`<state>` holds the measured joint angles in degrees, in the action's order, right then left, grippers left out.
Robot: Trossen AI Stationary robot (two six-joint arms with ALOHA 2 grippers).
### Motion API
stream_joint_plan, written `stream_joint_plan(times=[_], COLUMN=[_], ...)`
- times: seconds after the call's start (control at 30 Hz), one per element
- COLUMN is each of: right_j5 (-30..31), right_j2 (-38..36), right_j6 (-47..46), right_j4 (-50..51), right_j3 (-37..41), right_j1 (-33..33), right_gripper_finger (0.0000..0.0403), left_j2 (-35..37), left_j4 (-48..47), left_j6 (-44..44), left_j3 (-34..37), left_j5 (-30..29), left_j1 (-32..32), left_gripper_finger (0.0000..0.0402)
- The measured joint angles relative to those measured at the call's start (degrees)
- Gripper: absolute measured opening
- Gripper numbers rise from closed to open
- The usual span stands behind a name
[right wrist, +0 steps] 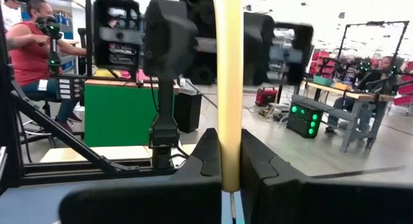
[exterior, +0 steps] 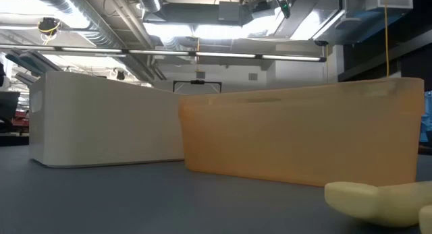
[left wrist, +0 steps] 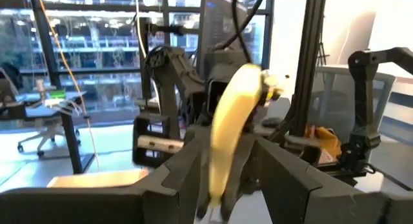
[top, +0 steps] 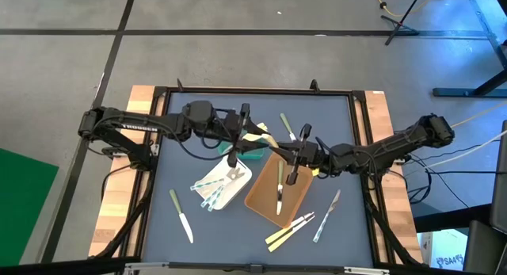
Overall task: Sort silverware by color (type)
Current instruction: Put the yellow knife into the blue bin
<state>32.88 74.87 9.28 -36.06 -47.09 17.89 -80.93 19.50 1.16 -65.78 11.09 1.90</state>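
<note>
Both arms reaching in over the middle of the dark table (top: pixel 158 227), meeting between the white tray (top: pixel 226 184) and the brown tray (top: pixel 277 194). Left gripper (top: pixel 238 148) above the white tray's far corner, fingers (left wrist: pixel 161 185) part open around a pale cream-yellow utensil (left wrist: pixel 232 121) standing up between them. Right gripper (top: pixel 295 170) at the brown tray's far edge, jaws clenched on the same cream-yellow utensil (right wrist: pixel 230 88), upright in the right wrist view. Inside the brown tray, one olive-handled piece (top: pixel 279 188); inside the white tray, translucent bluish pieces (top: pixel 210 192). Loose silverware scattered around: one olive piece (top: pixel 181 215) at left front, a cluster (top: pixel 289 229) at front, another (top: pixel 327 217) beside it. A green tray (top: pixel 253 154) partly hidden beneath the grippers.
</note>
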Motion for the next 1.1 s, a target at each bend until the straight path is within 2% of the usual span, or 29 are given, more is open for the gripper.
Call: stream_joint_plan(times=[0.33, 0.83, 1.1], right_j5=[-1.81, -2.55, -3.99], right_j2=[0.00, 0.00, 0.02], right_j6=[-0.14, -0.22, -0.26], right_j4=[0.18, 1.67, 2.02], right_j3=[0.00, 0.00, 0.00], right_j1=[-1.14, -1.13, -1.13], right_gripper_finger=[0.0004, 0.0003, 0.0004], left_j2=[0.00, -0.02, -0.02], left_j4=[0.73, 0.60, 0.68], left_j6=[-0.21, -0.26, -0.28], left_j3=[0.00, 0.00, 0.00], left_j5=[-3.11, -3.31, -6.03], left_j1=[-1.64, -2.31, -2.35], left_gripper_finger=[0.0137, 0.0137, 0.0137])
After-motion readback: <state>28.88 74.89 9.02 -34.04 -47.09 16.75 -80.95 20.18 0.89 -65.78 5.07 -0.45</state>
